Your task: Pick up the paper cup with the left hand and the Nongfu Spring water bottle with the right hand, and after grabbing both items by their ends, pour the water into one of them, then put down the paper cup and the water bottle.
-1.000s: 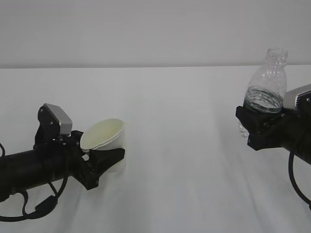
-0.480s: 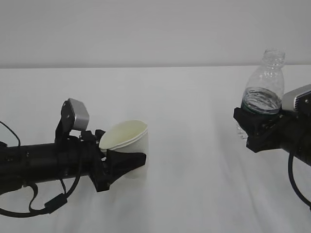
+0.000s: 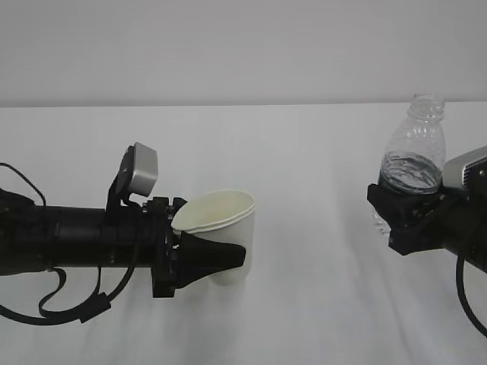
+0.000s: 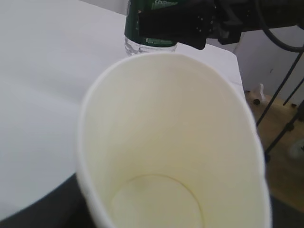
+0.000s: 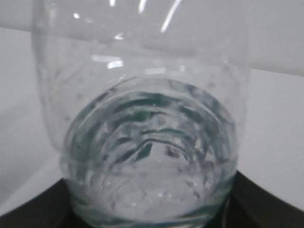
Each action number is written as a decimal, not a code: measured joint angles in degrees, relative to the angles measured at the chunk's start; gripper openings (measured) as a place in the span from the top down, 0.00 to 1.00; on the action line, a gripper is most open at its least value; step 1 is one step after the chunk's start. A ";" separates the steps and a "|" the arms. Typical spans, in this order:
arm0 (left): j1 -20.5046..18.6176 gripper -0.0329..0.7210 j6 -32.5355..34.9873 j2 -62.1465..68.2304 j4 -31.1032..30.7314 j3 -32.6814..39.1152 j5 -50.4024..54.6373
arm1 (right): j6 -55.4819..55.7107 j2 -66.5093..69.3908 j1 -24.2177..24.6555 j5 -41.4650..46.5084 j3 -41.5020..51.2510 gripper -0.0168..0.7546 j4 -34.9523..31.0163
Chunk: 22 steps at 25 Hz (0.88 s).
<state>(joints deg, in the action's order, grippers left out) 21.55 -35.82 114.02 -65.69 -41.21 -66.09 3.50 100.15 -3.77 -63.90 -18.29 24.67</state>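
Observation:
My left gripper (image 3: 226,262) is shut on the lower part of the white paper cup (image 3: 222,218), which leans a little with its cream inside showing. The left wrist view looks straight into the cup (image 4: 175,142), and it looks dry. On the right, my right gripper (image 3: 397,207) is shut on the lower half of the clear Nongfu Spring water bottle (image 3: 415,144), which stands upright with no cap. Water (image 5: 147,185) fills its lower part. From the left wrist, the bottle's green label (image 4: 151,19) shows beyond the cup's rim. A wide gap separates cup and bottle.
A white table (image 3: 304,167) runs under both arms to a pale wall behind. Past the table's right edge, the left wrist view shows a brown floor with dark stand legs (image 4: 280,128). The left arm's loose cable (image 3: 68,304) hangs low near the front.
My left arm has carried the cup well to the right, towards the bottle. The right gripper and bottle have dropped very slightly and otherwise stayed in place.

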 joint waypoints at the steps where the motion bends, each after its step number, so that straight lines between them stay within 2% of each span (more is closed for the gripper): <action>1: 0.00 0.40 -0.50 0.00 -0.86 -0.77 0.00 | -0.12 -0.33 0.00 0.00 0.03 0.41 0.00; 7: 1.91 0.40 -2.60 0.00 -3.72 -3.28 0.10 | -0.99 -5.33 0.00 0.71 0.27 0.41 -0.20; 13: 8.62 0.40 -2.72 0.00 -4.17 -6.01 4.88 | -1.22 -9.51 0.00 4.71 0.47 0.41 -0.20; 22: 9.37 0.40 -2.72 0.00 -3.76 -9.13 6.08 | -2.41 -9.97 0.00 7.99 0.47 0.41 0.40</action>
<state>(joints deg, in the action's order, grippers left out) 30.92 -38.55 114.02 -69.44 -50.34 -60.00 1.09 90.18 -3.77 -55.92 -17.82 25.06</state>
